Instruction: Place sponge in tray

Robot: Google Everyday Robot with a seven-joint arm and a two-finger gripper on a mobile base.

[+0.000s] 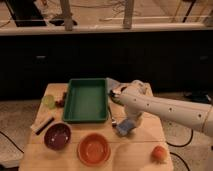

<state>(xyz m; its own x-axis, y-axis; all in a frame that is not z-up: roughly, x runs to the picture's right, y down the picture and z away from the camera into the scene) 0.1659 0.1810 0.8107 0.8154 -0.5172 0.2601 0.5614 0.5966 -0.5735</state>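
The sponge (123, 128), a small blue-grey pad, hangs tilted just above the wooden table, right of the tray's front right corner. My gripper (130, 121) points down from the white arm that comes in from the right, and it is shut on the sponge's upper edge. The green rectangular tray (86, 100) sits in the middle of the table with nothing inside, a short way left of the gripper.
A purple bowl (57, 136) and an orange bowl (94, 149) stand in front of the tray. An orange fruit (159, 154) lies at the front right. A green cup (48, 101) and a black bar (42, 125) are to the left. A grey-blue item (112, 83) lies behind the arm.
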